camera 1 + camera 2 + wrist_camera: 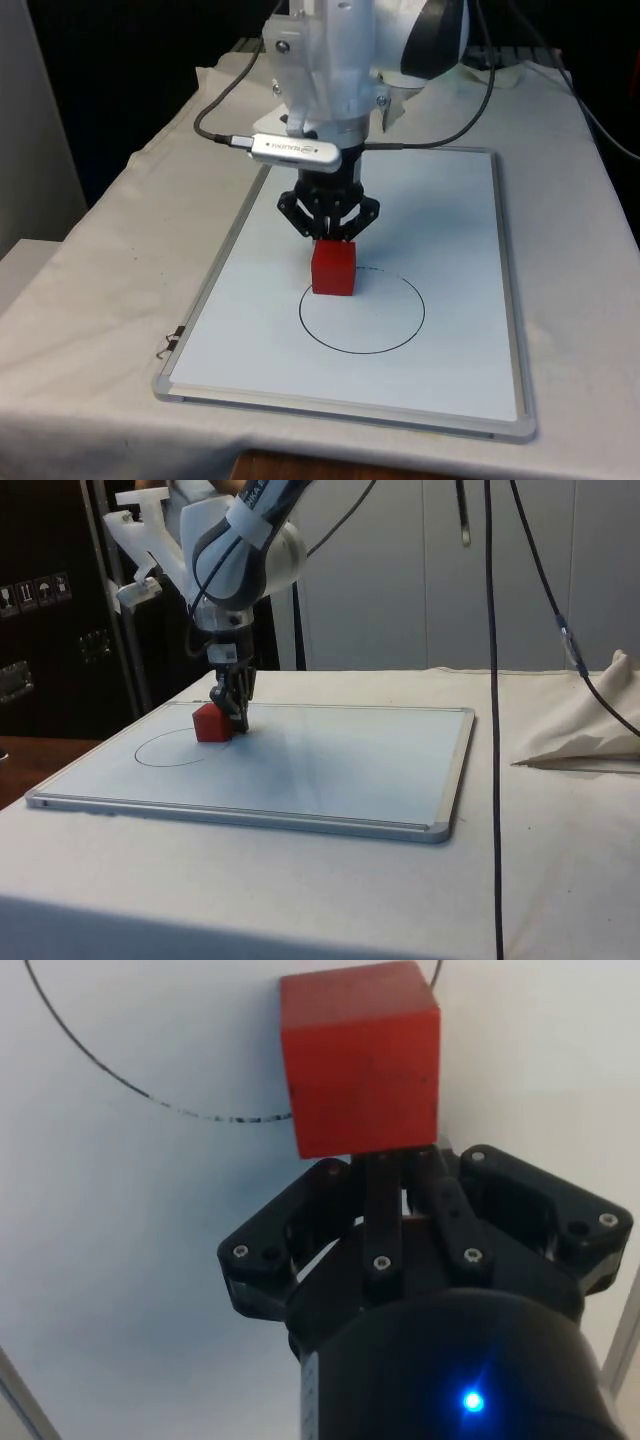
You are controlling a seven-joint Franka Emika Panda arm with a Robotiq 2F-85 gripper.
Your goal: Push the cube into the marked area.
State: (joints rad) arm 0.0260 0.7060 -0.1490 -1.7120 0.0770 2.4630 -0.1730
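Cube point(333, 270), red, sits mid-frame in the front view, straddling the drawn circle point(362, 311) on the whiteboard point(450, 240). Gripper point(329, 237), fingers closed together, presses its far face. Mid-push, it seems; next calls for pushing further toward the circle's centre.

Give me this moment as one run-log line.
phase: pushing | gripper: shut, fingertips against red cube | cube: straddling circle line | surface: whiteboard
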